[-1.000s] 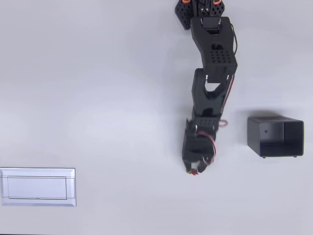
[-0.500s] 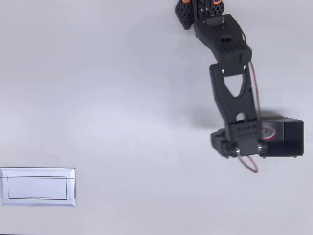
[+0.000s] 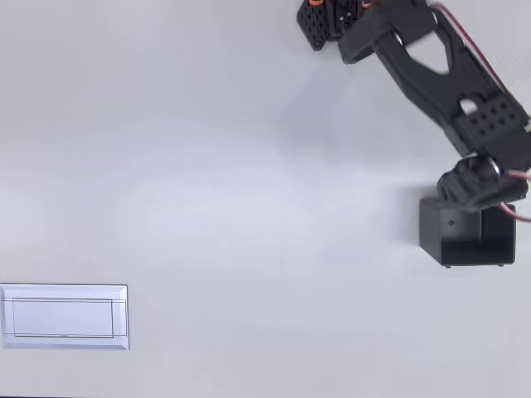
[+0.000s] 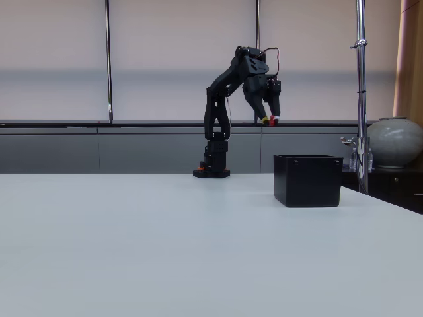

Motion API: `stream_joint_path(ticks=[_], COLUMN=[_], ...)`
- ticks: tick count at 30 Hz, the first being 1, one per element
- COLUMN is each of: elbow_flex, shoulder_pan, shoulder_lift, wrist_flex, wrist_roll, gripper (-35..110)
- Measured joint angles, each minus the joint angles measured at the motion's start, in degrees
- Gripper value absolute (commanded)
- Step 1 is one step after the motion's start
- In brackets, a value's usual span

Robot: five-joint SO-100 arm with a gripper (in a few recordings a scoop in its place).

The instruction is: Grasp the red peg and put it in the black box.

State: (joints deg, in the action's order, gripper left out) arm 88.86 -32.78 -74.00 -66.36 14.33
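Note:
My gripper [image 4: 270, 121] hangs in the air with its fingers pointing down, shut on the tiny red peg [image 4: 273, 121] at its tips. In the fixed view it is well above the rim of the black box [image 4: 307, 179] and slightly left of it. From overhead, the gripper [image 3: 479, 191] sits over the far edge of the black box [image 3: 432, 230], and the wrist hides the peg. The box stands upright on the table with its top open; what shows of its inside is bare.
A flat white tray [image 3: 64, 317] lies at the near left corner of the table in the overhead view. The arm's base [image 3: 322, 20] stands at the far edge. A grey vase [image 4: 394, 141] and a metal pole [image 4: 360, 86] stand behind the table at right.
The arm has swung right and lifted, carrying the peg from the middle of the table to above the black box.

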Motion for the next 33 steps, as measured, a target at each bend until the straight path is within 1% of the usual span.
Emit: stream_joint_path(ticks=[7, 13, 16, 23, 27, 33], elbow_flex=[-25.8, -41.9, -47.3, -54.5, -54.7, -49.1], shoulder_pan=[0.3, 0.4, 0.5, 0.5, 1.7, 3.0], shoulder_lift=[6.1, 6.1, 6.1, 4.1, -2.6, -15.5], wrist_flex=[31.6, 61.6, 74.3, 98.6, 109.2, 112.5], wrist_roll=[-3.0, -3.2, -1.5, -0.2, -1.2, -3.1], gripper=[0, 0, 0, 0, 2, 2])
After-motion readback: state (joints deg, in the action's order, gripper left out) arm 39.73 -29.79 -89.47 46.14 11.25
